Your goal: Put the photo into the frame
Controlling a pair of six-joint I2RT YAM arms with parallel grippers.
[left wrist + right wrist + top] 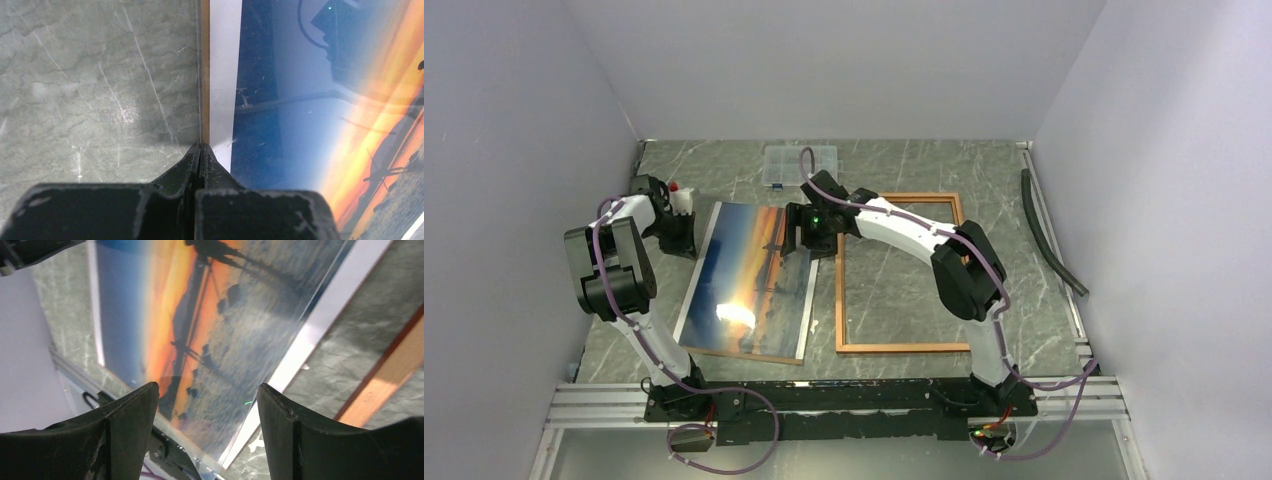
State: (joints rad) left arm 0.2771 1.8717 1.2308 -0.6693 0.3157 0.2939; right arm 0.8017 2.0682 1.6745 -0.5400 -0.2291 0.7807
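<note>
The photo (pixel 749 275), an orange-and-blue sunset print with a white margin, lies face up left of centre on a brown backing board (pixel 744 354). The frame (pixel 894 347), with its narrow red-orange border, lies flat to the right with bare table inside it. My left gripper (pixel 692 243) is shut, its tips (pixel 201 146) against the brown strip (pixel 204 75) along the photo's (pixel 300 125) left edge. I cannot tell whether it pinches anything. My right gripper (pixel 796 243) is open above the photo's far right corner. The photo (pixel 215 330) shows between the right gripper's (pixel 207 390) fingers, which touch nothing, and a frame rail (pixel 387 377) passes to the right.
A small clear compartment box (pixel 799 165) stands at the back behind the right arm. A dark hose (pixel 1049 235) lies along the right wall. The metal rail (pixel 824 395) carrying both arm bases runs along the near edge.
</note>
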